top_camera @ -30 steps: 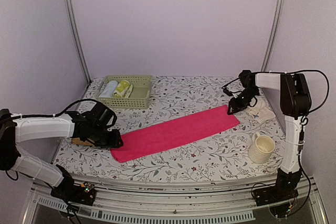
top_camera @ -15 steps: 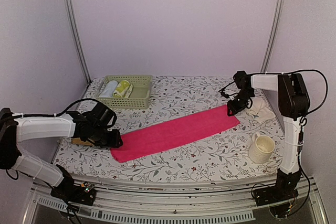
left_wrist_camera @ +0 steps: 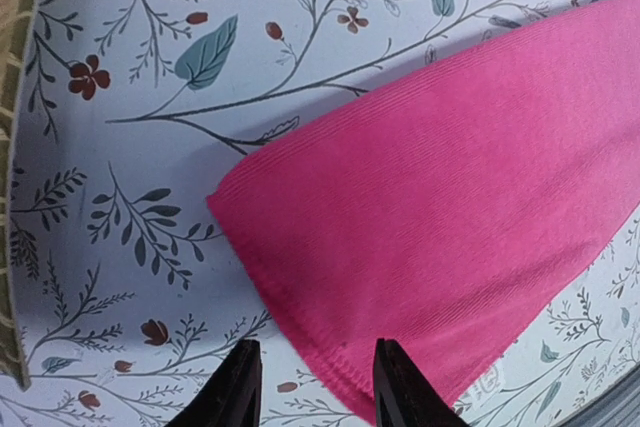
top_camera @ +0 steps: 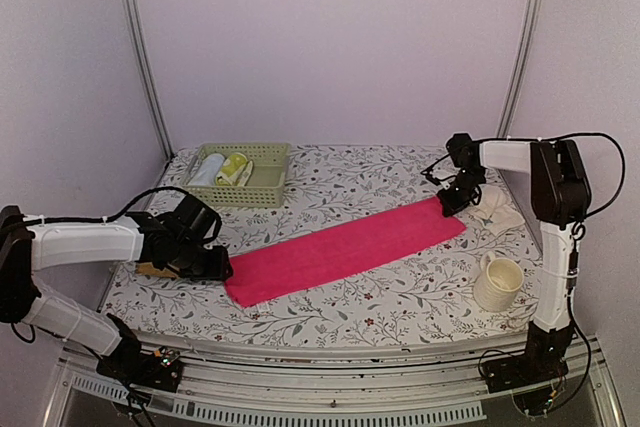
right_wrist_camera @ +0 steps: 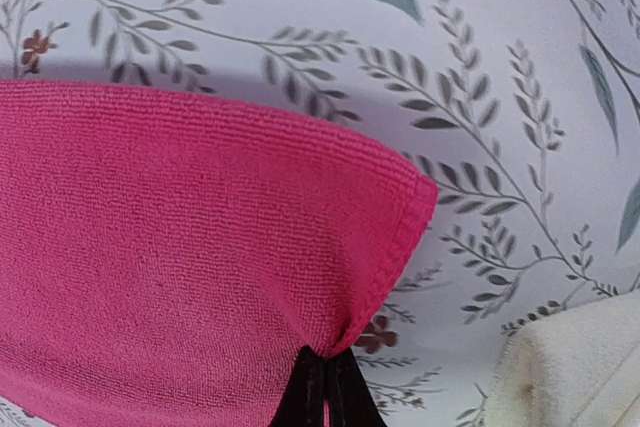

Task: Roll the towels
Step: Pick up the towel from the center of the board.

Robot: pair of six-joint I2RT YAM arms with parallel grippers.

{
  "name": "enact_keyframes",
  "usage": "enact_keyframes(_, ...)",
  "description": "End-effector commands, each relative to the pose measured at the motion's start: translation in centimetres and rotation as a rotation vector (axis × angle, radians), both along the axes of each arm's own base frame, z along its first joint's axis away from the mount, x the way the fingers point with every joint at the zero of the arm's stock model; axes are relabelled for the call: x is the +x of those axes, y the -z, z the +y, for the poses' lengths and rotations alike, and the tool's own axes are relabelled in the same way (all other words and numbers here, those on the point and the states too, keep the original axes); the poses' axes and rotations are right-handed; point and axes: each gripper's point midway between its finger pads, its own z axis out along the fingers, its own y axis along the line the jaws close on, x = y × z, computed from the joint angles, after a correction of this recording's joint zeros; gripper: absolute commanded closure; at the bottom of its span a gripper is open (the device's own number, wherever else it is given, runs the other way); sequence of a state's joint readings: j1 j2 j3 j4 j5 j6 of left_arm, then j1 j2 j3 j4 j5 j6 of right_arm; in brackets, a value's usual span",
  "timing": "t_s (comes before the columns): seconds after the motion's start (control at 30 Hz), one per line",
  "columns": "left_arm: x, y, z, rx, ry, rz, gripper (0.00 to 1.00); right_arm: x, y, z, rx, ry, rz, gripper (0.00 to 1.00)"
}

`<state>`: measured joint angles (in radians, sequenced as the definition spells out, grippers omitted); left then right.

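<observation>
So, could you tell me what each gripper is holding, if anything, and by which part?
The right gripper pinches the pink towel by the hem at its right end. The left gripper is open at the towel's left end, holding nothing.

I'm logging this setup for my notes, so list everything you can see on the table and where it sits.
pink towel: one, bright pink, flat, slanting across the middle
cream towel: one, cream-white, bunched at the right, beyond the pink towel's end
mug: one, cream, upright, near right
basket: one, pale green, far left
rolls: two, one whitish, one yellow-green, inside the basket
straw mat: one, tan, near left, mostly hidden under the left arm
table: one, white floral cover
left gripper: one, black, jaws apart at the pink towel's near-left end
right gripper: one, black, shut on the pink towel's far-right edge
</observation>
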<state>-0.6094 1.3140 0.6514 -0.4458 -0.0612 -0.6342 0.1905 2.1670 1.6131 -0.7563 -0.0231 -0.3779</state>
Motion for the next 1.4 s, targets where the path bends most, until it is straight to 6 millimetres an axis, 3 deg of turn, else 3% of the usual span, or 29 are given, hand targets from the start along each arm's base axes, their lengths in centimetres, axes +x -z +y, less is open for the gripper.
enact_keyframes(0.0,0.4,0.3,0.1,0.005,0.011,-0.009,0.59,1.3,-0.8,-5.7,-0.094,0.099,-0.011,0.98)
enact_keyframes(0.1,0.5,0.8,0.0,0.009,0.022,0.006,0.59,2.2,-3.5,-5.8,-0.058,0.094,-0.056,0.98)
enact_keyframes(0.23,0.6,1.5,-0.2,0.017,0.033,0.025,0.59,2.0,-6.1,-3.6,0.063,0.06,-0.068,0.98)
enact_keyframes(0.67,0.8,2.7,-0.1,0.058,0.033,0.083,0.59,-4.7,-10.1,5.9,0.617,-0.059,0.173,0.98)
enact_keyframes(0.83,1.3,2.8,0.0,0.074,0.027,0.092,0.59,-6.8,-10.8,8.9,0.708,-0.102,0.258,0.98)
enact_keyframes(1.17,1.8,3.8,-0.7,0.07,0.024,0.135,0.59,-9.8,-10.7,16.8,0.843,-0.253,0.376,0.98)
enact_keyframes(1.37,2.0,3.8,-2.3,0.006,0.056,0.142,0.6,-11.1,-10.3,21.5,0.904,-0.297,0.44,0.98)
